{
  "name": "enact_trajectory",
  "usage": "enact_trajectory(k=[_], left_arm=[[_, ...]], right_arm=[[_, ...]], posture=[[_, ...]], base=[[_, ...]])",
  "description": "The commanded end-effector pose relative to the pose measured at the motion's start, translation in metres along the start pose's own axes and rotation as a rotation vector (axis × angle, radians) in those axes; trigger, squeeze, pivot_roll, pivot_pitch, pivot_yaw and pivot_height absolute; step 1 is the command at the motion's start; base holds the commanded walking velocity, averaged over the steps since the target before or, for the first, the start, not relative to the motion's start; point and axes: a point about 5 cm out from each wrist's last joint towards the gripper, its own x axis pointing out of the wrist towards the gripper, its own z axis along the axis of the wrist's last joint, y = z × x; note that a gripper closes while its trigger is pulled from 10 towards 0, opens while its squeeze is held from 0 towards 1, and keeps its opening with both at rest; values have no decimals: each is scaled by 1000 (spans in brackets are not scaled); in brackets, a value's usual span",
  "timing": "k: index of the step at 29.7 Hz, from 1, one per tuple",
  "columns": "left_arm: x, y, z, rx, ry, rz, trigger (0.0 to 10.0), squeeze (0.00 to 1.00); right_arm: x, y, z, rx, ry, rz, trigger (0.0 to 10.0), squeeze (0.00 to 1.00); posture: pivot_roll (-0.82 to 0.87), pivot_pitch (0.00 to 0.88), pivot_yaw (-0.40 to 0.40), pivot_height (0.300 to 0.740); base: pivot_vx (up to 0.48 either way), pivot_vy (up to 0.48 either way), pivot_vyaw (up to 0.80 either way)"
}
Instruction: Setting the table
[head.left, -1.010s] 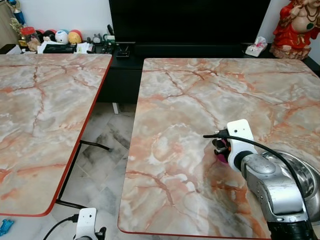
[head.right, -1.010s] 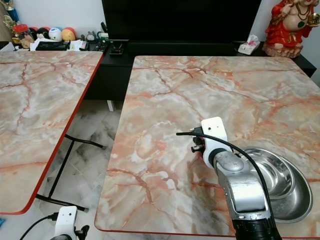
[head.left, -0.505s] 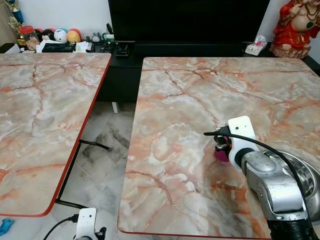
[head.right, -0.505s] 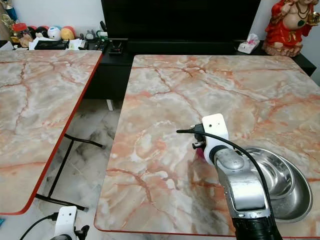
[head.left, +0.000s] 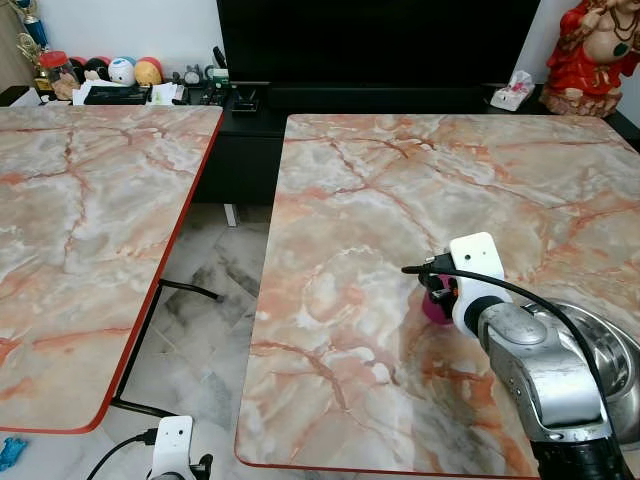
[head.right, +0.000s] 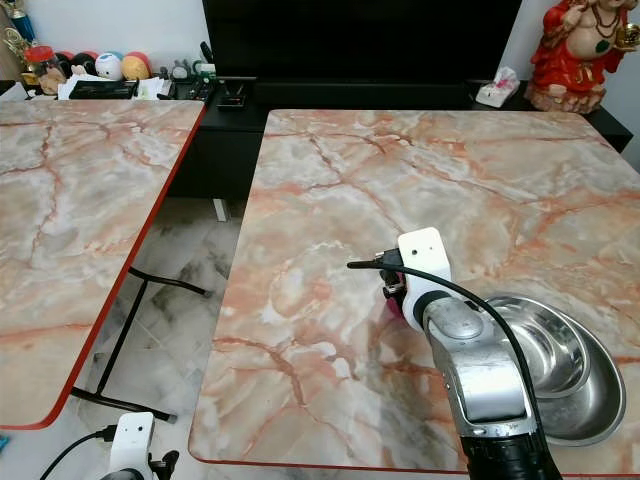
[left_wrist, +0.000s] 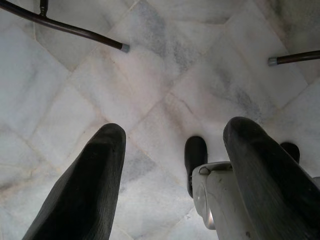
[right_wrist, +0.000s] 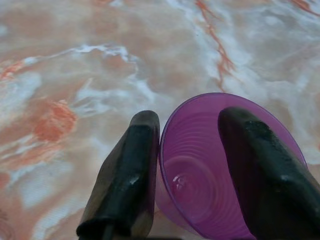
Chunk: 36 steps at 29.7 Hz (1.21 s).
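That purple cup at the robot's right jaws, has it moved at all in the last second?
Yes, slightly. The purple cup, its rim between the right gripper's open fingers, has slid a little to the robot's left, away from the steel bowl, over the marble table.

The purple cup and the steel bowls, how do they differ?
The cup is see-through purple plastic; the bowls are shiny bare metal. The cup is small and narrow; the bowls are wide and shallow. The right gripper stands open around the cup's rim, one finger inside and one outside; the bowls sit untouched, one nested in the other, near the table's corner. Both are open-topped and empty, on or over the same marble table.
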Motion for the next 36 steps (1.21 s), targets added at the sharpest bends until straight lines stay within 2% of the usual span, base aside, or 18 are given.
enact_trajectory(k=[1,2,14,15,16,17,21,22,23,36], left_arm=[[-1,3,-6,-6,32,6,10000,0],[-1,3,-7,-7,33,6,10000,0],[-1,3,-7,-9,35,6,10000,0],[-1,3,-7,-8,35,6,10000,0],[-1,3,-7,-8,35,6,10000,0],[-1,3,-7,-8,35,6,10000,0],[-1,3,-7,-8,35,6,10000,0],[-1,3,-7,-8,35,6,10000,0],[-1,3,-7,-8,35,6,10000,0],[-1,3,-7,-6,37,7,10000,0]], right_arm=[[0,0,5,-10,-19,5,10000,361],[0,0,5,-13,-19,4,10000,0],[1,4,2,-29,-8,21,10000,0],[1,5,2,-32,-6,32,10000,43],[1,5,2,-32,-7,34,10000,596],[1,6,2,-31,-8,35,10000,1000],[1,6,4,-35,-16,34,10000,1000],[2,6,4,-38,-18,30,10000,937],[2,5,5,-43,-19,26,10000,0],[2,0,11,-60,-49,-18,10000,0]], posture=[[-44,43,6,740],[-44,42,5,740],[-41,41,3,740],[-42,42,3,740],[-42,42,3,740],[-42,42,3,740],[-42,43,3,740],[-42,43,3,740],[-42,42,3,740],[-40,42,3,740]], base=[[0,0,0],[0,0,0],[0,0,0],[0,0,0],[0,0,0],[0,0,0],[0,0,0],[0,0,0],[0,0,0],[0,0,0]])
